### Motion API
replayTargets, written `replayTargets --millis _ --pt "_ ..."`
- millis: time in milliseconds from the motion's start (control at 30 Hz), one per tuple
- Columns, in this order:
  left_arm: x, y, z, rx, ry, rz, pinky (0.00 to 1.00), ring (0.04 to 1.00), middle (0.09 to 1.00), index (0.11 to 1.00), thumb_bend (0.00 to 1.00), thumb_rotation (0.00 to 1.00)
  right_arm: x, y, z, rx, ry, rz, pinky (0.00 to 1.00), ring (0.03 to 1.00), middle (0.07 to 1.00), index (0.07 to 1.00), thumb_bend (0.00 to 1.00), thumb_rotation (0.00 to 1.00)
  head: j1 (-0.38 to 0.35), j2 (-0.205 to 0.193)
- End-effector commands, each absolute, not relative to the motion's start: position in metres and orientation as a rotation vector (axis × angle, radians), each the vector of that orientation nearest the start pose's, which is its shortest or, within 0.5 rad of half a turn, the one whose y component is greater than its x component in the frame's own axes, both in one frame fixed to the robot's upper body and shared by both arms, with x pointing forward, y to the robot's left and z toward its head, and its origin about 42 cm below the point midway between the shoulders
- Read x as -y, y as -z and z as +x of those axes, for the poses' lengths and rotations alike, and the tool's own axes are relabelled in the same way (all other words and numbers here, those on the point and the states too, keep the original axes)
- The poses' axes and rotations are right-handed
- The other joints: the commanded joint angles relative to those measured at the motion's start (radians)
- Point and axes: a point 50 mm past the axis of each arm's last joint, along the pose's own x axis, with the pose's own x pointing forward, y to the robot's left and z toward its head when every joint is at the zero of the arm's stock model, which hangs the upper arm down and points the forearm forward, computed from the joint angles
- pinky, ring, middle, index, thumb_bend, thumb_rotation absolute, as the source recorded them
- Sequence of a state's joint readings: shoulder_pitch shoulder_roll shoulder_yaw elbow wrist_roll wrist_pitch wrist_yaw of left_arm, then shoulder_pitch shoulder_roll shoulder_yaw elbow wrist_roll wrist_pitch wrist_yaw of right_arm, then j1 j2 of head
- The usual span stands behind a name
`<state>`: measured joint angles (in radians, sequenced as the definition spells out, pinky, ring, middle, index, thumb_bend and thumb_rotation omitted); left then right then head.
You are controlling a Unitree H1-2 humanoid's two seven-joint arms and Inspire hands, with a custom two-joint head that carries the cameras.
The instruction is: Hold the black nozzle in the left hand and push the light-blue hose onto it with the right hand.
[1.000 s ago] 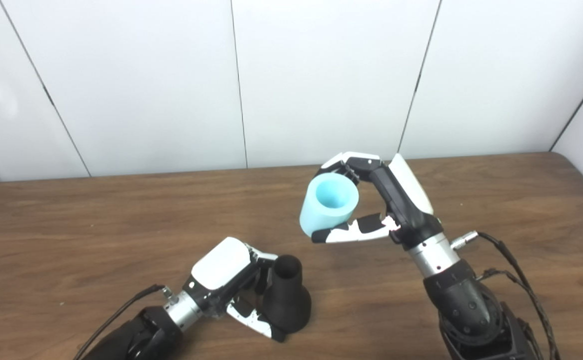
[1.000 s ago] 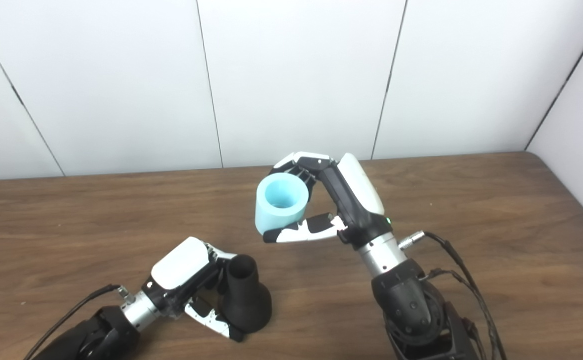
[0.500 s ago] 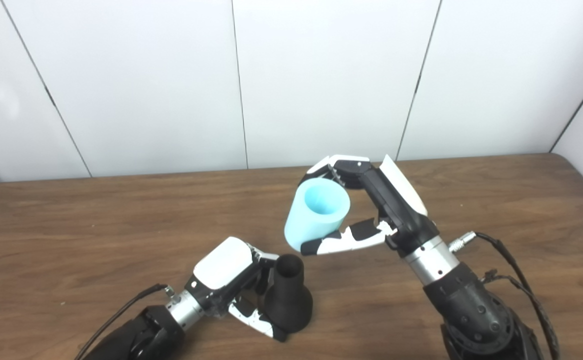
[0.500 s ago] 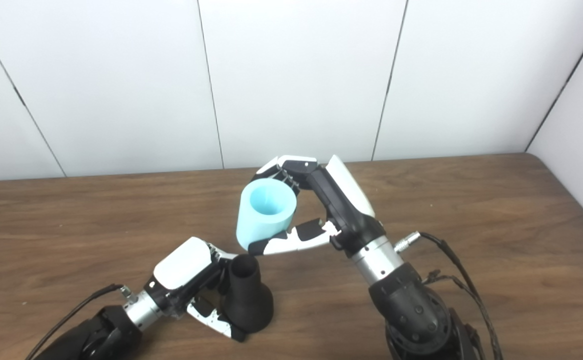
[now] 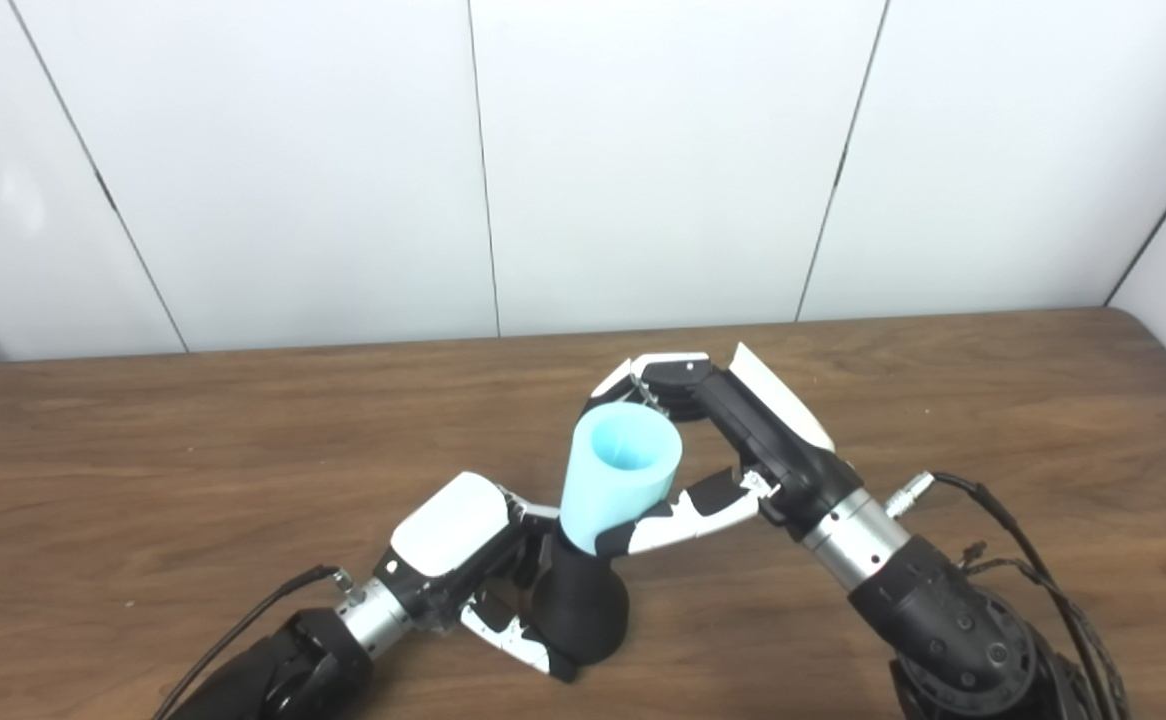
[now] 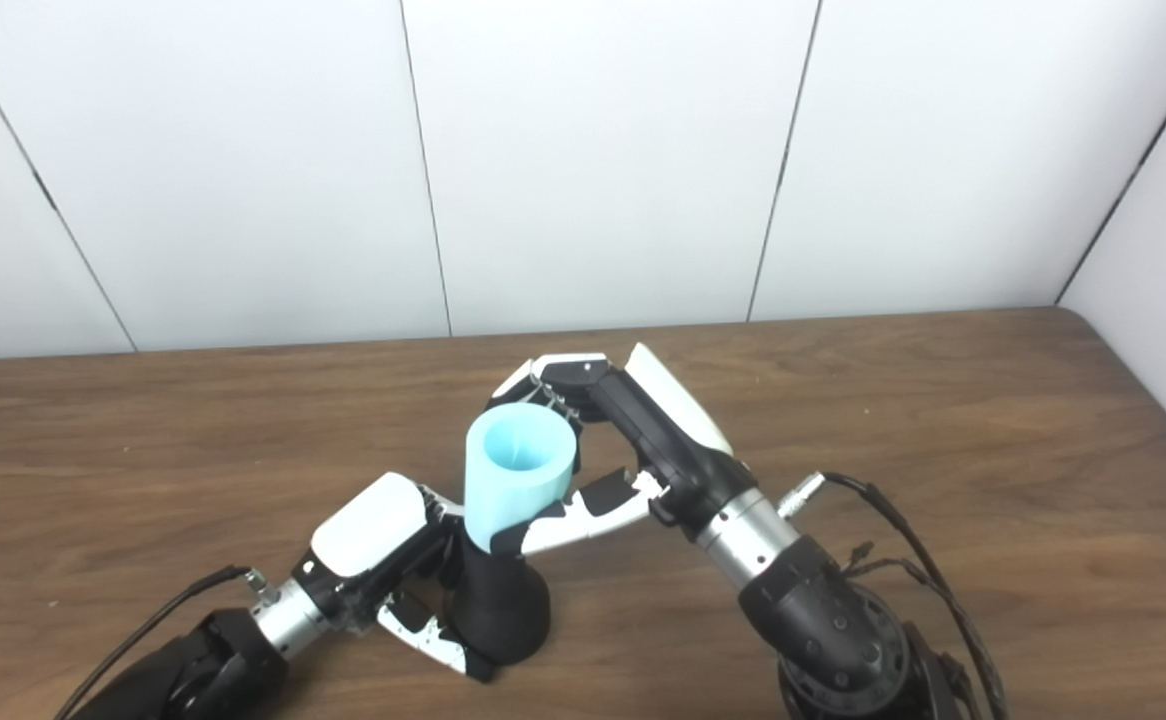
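The scene is evenly and brightly lit, with the white wall panels [image 5: 643, 160] almost washed out. Only soft, faint shadows are cast on the tabletop [image 5: 143, 440]. Focus is kept sharp throughout; slight bending is seen at the edges.

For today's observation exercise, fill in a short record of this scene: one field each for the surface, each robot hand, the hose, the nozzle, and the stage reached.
surface: brown wooden table, white panelled wall behind
left robot hand: shut on the black nozzle, which stands wide end down on the table
right robot hand: shut on the light-blue hose, open end facing up
hose and nozzle: the hose's lower end sits over the nozzle's narrow top, hiding it
stage: hose meeting nozzle; depth of fit cannot be told
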<state>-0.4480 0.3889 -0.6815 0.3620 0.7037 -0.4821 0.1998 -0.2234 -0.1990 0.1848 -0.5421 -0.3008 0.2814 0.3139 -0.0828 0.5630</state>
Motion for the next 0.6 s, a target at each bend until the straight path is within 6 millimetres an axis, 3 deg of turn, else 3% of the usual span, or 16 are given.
replayTargets --millis 0,567 --pt "-0.160 -0.073 0.332 0.554 0.821 1.064 0.14 0.196 0.471 0.479 0.52 0.00 0.180 -0.277 0.295 0.474 -0.403 -0.548 0.23 0.364 0.474 0.539 0.51 0.00 -0.001 0.001" --pt "-0.155 -0.074 0.328 0.555 0.830 1.056 0.13 0.187 0.471 0.479 0.52 0.00 0.169 -0.245 0.312 0.491 -0.446 -0.508 0.28 0.390 0.467 0.537 0.51 0.00 0.011 0.002"
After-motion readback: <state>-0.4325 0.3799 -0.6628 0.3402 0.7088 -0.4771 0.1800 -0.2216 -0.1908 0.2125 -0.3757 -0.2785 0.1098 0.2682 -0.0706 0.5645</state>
